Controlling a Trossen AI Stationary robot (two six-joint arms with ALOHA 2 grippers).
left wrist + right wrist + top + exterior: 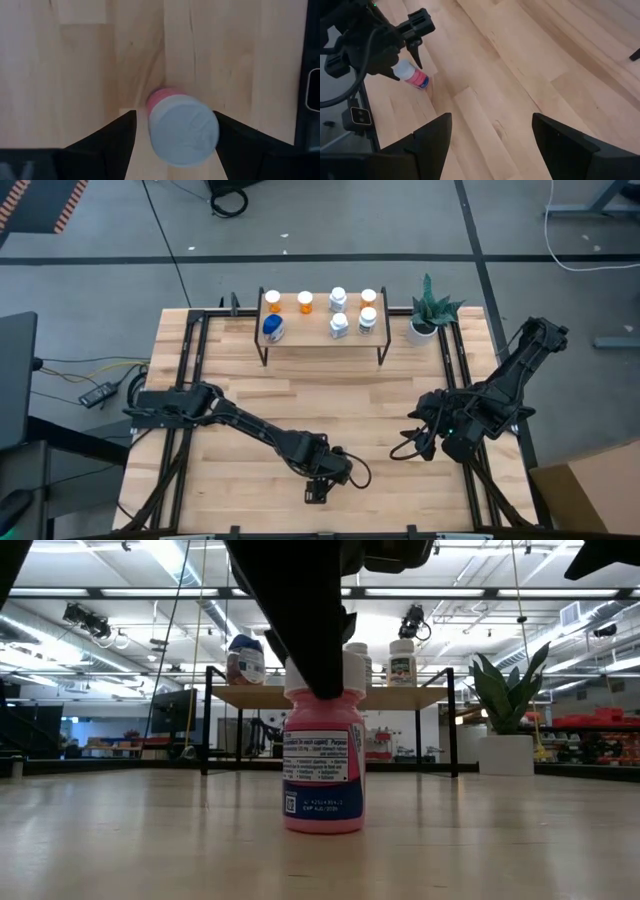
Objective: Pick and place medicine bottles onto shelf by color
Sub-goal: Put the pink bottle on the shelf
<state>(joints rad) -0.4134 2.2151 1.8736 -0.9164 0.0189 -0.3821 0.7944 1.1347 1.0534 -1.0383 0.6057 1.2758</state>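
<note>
Pink-bodied, white-capped medicine bottle point(323, 765) is standing upright on the table point(400, 480), near the front edge and well apart from the shelf point(322, 332) at the far side. Its long axis is running vertical, cap up, label facing the low camera.

Left gripper point(318, 485) is hanging directly above that bottle, pointing straight down. In the left wrist view the white cap point(184, 131) is sitting between the two dark fingers point(107, 142), which are standing apart on either side of it with wood showing in the gap on each side. So the fingers are straddling the cap, not yet clamping it. In the low view one finger point(320, 655) is overlapping the cap; whether it is touching cannot be told from there.

Right gripper point(440, 442) is waiting over the right half of the table, fingers wide apart and holding nothing, and it is looking across at the bottle from some way off. The left arm is clearly the nearer one.

Judgement: the bottle is lying centred, or slightly off to one side, in the left gripper's opening, so the coming move is calling for a squeeze across the cap or neck, then a straight lift. Seven bottles are already standing on the shelf, with orange ones point(272, 302) and a blue one point(272, 328) toward the left and white ones point(339, 325) toward the right; a potted plant point(428, 315) is standing just beside the shelf's right end.
</note>
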